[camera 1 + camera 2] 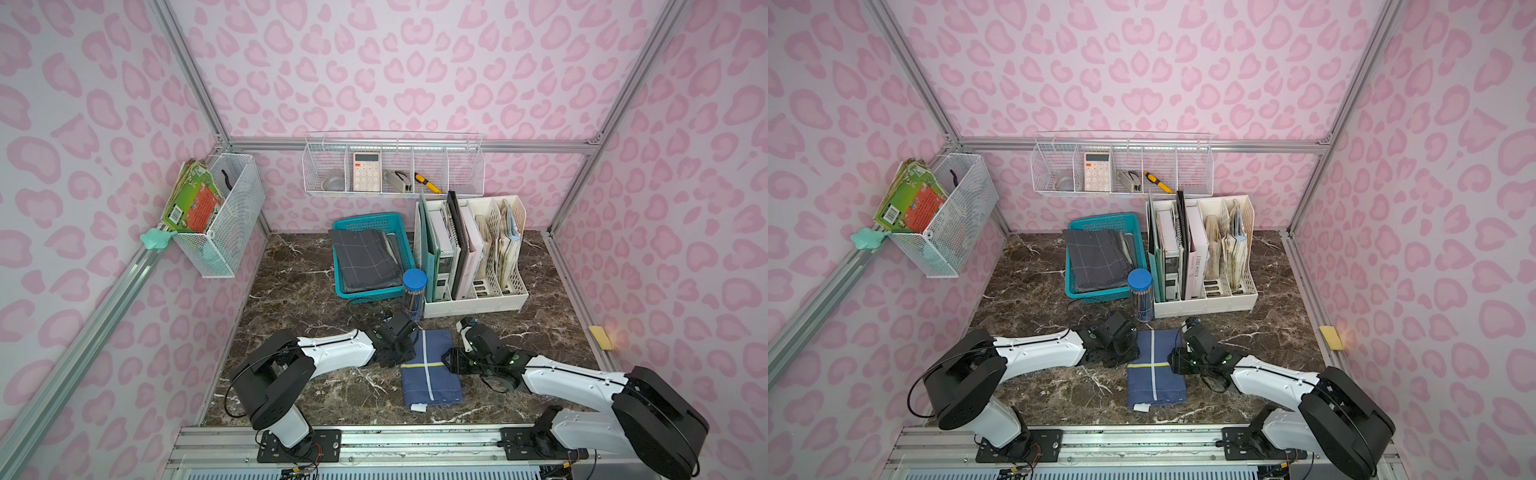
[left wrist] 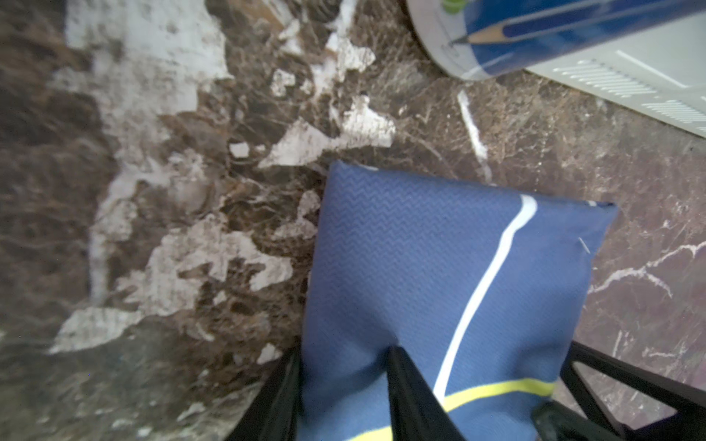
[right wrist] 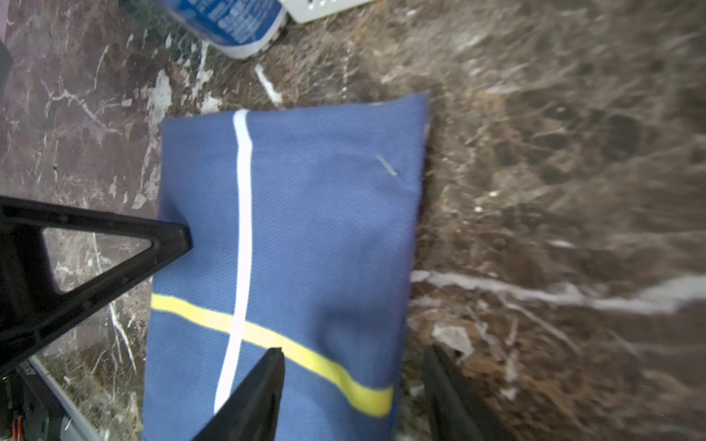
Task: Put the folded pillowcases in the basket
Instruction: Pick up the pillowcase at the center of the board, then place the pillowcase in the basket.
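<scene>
Folded blue pillowcase [image 1: 438,380] lying flat on the marble tabletop [image 1: 299,291] near the teal basket [image 1: 365,222], on its robot-ward side, left gripper [image 2: 344,353] closing on its left edge, right gripper [image 3: 353,351] holding jaws spread astride its right edge

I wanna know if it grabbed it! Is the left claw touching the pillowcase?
Touching. Left wrist view: one finger of the left claw presses into the pillowcase.

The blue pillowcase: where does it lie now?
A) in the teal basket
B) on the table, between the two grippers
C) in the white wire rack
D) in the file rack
B: the pillowcase lies on the table, with the left gripper and right gripper at its side edges; the basket holds grey cloth.
</scene>
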Robot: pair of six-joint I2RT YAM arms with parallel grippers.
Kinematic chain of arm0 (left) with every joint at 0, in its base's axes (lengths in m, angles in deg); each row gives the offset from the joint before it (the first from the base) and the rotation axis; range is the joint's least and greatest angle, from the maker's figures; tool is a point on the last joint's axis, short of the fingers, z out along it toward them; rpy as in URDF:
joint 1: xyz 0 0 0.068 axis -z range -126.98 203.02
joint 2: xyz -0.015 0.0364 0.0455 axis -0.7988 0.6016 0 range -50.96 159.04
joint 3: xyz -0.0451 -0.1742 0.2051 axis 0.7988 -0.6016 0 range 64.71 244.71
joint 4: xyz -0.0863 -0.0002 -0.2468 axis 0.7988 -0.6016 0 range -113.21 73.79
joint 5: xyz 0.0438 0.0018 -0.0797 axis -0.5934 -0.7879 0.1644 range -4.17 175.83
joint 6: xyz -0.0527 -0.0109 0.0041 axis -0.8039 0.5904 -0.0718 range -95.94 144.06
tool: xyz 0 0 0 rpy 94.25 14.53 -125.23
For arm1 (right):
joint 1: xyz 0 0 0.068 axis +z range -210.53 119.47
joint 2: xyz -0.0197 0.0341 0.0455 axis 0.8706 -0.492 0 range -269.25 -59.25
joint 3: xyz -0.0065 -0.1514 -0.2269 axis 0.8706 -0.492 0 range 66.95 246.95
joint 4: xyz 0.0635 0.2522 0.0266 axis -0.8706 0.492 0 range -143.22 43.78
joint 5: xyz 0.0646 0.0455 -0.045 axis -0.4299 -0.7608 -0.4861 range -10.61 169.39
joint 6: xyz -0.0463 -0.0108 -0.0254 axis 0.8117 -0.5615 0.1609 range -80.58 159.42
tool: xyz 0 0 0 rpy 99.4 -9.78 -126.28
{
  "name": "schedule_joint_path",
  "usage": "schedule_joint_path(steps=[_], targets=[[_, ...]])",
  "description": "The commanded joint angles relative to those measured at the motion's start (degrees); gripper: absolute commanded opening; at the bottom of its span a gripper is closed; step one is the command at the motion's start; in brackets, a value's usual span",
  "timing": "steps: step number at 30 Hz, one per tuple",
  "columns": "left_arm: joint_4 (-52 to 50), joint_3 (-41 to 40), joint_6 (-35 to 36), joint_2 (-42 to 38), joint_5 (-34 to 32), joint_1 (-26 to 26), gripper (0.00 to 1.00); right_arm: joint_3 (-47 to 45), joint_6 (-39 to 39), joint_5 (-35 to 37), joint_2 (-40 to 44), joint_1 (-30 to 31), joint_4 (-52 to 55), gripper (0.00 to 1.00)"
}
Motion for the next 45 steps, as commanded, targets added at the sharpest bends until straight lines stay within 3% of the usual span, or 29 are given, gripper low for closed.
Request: schedule_joint_path(steps=[1, 9, 11, 23, 31, 38, 45], targets=[[-1.4, -0.4, 0.1, 0.3, 1.6, -0.1, 0.34, 0.8, -1.3, 0.0, -1.3, 1.3, 0.3, 0.51], [-0.7, -3.1, -0.4, -3.0, 0.8, 0.0, 0.03, 2.0, -1.3, 7.5, 2.8, 5.5, 3.7, 0.10], [-1.8, -3.6, -1.0, -5.1, -0.5, 0.5, 0.00, 2.7, -1.7, 9.6, 3.7, 7.1, 5.1, 0.01], [-17.2, -0.5, 2.0, -24.1, -16.3, 4.5, 0.00, 12.4, 1.3, 22.9, 9.3, 16.4, 10.3, 0.00], [-25.7, 4.7, 6.5, -35.6, -24.4, 4.4, 0.00, 21.4, 8.2, 25.9, 10.6, 19.6, 9.4, 0.00], [-25.8, 10.3, 16.0, -39.7, -33.5, 3.4, 0.00, 33.0, 18.0, 30.2, 4.0, 19.3, 5.3, 0.00], [-28.8, 20.7, 23.8, -37.9, -32.0, -6.1, 0.00, 50.2, 25.4, 26.7, -9.0, 15.4, 5.6, 0.00]])
